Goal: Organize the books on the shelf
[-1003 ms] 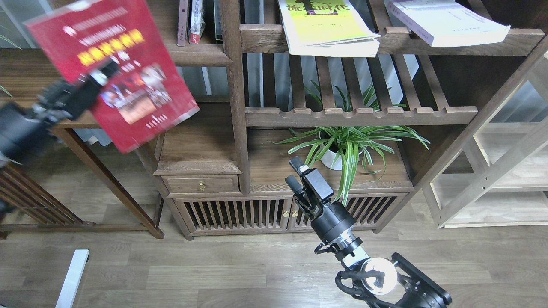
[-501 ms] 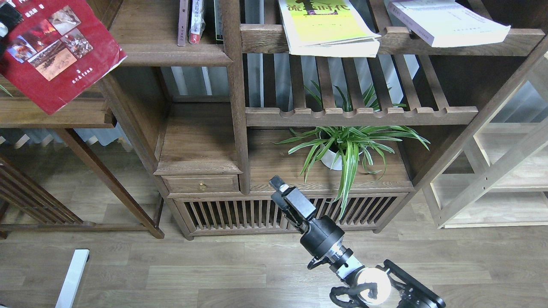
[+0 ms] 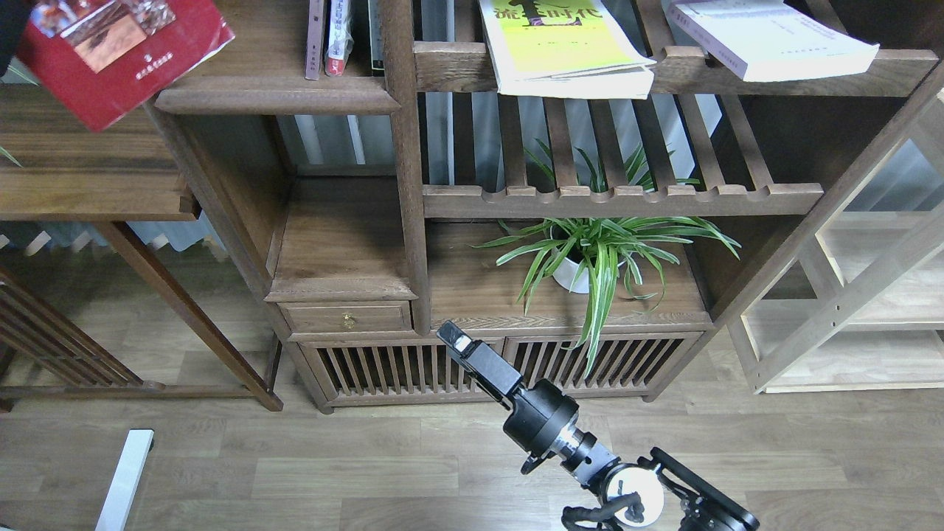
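The dark red book (image 3: 118, 55) with photos hangs tilted at the top left, its right corner over the left end of the shelf (image 3: 273, 96), a dark plank with a rounded front edge. Only a dark bit of my left gripper (image 3: 9, 22) shows at the frame corner, on the book's left edge. The yellow-green book (image 3: 560, 44) and the thick white book (image 3: 774, 37) lie flat on the upper slatted rack. My right gripper (image 3: 453, 341) is low, in front of the cabinet doors, holding nothing; its fingers cannot be told apart.
Thin books (image 3: 328, 37) stand at the shelf's right end against the post. A potted spider plant (image 3: 590, 258) stands under the lower slatted rack. A drawer with a brass knob (image 3: 346, 318) sits below. A side table (image 3: 88, 184) is at the left.
The red book has moved up and to the left, to the shelf's left end. My right arm has moved to the left.
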You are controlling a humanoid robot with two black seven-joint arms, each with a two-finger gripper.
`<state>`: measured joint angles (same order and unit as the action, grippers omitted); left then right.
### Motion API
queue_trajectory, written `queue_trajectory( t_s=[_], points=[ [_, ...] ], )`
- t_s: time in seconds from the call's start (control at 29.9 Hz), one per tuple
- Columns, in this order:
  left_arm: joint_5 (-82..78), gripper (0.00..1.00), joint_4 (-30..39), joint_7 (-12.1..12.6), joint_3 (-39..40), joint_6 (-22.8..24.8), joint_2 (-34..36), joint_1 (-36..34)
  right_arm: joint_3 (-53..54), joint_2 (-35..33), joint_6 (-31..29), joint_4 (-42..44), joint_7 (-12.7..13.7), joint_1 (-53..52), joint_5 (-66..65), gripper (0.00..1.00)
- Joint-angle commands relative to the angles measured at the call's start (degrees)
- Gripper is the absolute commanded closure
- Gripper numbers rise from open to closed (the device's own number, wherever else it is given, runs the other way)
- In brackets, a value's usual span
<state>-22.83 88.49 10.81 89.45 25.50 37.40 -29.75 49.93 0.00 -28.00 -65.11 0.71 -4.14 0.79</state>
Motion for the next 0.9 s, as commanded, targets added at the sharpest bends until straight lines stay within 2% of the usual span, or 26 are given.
queue_trajectory(
  t_s=[0.0,0.13,0.47,0.87],
  points=[
    [-1.86,1.00,-2.96,-0.09,-4.00,-3.77,-0.04,-5.39,0.08,0.00,0.00,-0.01,-0.01,-0.17,-0.08,0.01],
    [-3.45,1.00,-5.60,-0.35,-7.96,-7.21,-0.13,-10.49,0.08,0.00,0.00,-0.01,-0.01,-0.08,-0.08,0.01],
    [-7.40,1.00,-10.78,-0.79,-18.77,-21.53,-9.53,-21.48,0.61,0.00,0.00,-0.01,-0.01,-0.96,0.00,0.01],
    [-8.37,1.00,-25.80,-2.55,-28.26,-26.64,-13.04,-37.29,1.31,-1.41,0.00,-0.01,-0.10,-1.05,0.27,0.01]
  ],
)
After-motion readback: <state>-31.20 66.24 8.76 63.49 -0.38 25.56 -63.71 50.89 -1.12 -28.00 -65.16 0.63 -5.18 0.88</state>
